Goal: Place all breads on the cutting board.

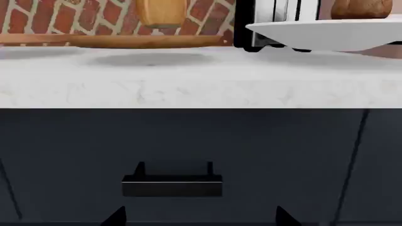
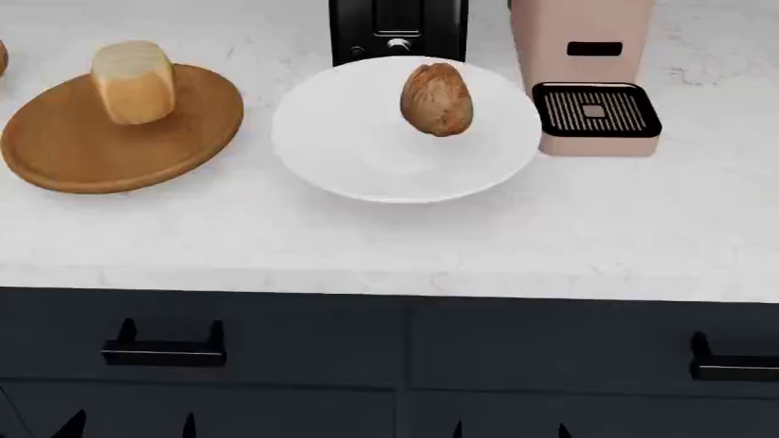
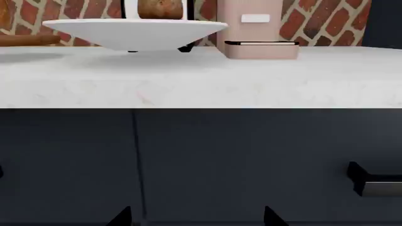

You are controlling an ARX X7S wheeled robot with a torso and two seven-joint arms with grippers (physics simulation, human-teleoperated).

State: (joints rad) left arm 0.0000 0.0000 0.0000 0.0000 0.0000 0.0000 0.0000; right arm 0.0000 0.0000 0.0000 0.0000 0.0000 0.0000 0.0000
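Both arms low, nothing grasped yet
Dark roll (image 2: 436,98) on white plate (image 2: 353,155), up-right of left gripper (image 2: 128,425) (fingers spread); right gripper (image 2: 509,430) nearer, also spread.

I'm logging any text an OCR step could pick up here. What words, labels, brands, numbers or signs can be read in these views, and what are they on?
None: no readable text in any view.
Pink appliance: a dark panel in the head view and a pale blank one in the right wrist view, no lettering legible.
Black toaster: a round knob only, no markings readable.
White plate, wooden plate, both breads: unmarked.
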